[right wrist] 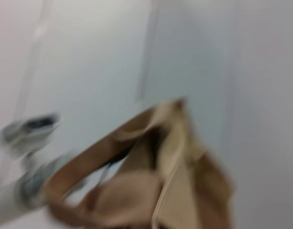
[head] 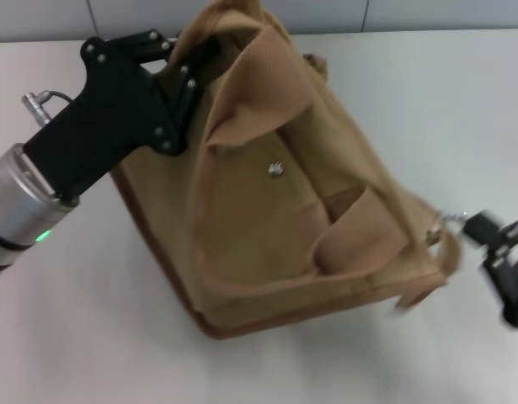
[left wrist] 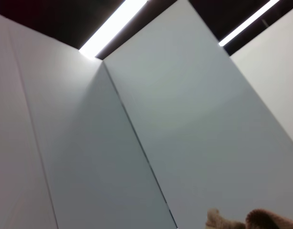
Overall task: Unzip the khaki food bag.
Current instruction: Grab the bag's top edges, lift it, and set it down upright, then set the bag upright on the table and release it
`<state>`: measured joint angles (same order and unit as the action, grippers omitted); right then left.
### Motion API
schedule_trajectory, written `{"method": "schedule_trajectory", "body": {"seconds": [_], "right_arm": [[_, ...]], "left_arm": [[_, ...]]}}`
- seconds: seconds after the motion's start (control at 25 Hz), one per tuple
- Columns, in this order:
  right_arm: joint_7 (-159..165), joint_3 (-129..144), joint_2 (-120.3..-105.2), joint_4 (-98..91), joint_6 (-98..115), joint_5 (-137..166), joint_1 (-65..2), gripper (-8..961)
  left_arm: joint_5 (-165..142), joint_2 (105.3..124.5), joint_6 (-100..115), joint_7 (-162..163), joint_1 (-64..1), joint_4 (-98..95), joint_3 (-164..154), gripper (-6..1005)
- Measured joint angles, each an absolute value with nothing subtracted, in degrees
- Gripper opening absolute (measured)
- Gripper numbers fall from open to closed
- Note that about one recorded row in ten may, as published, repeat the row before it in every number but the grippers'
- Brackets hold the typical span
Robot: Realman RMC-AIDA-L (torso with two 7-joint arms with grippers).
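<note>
Left gripper (head: 187,71) grips tilted khaki food bag (head: 284,194) top.

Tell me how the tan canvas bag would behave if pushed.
The tan canvas bag probably flops: its top folds sag beside the left gripper. It is held tilted over the white table, so it would likely swing and crumple rather than roll.

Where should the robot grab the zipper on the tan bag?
Best guess: the small metal pull sticking out at the tan bag's right end. Come in from the right, where the right tool sits close to it. The left tool is at the bag's top left edge, probably steadying it.
</note>
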<state>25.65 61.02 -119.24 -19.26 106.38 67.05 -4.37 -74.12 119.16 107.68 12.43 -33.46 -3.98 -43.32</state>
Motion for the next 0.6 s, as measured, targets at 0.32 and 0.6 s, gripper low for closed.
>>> {"method": "schedule_trajectory", "body": {"seconds": [0.32,0.6], "right_arm": [[28.62,43.78,-119.4,-11.68,111.36,67.04,-7.58,38],[28.66,40.06,-119.36,-9.3,111.42,67.05,-9.88,324]], "left_arm": [[-72.35,119.18,104.99,1.77,-39.32,12.64,-34.75,194],[-79.43,119.19,97.74,-2.9,-37.56,20.78,-22.01,201]]}}
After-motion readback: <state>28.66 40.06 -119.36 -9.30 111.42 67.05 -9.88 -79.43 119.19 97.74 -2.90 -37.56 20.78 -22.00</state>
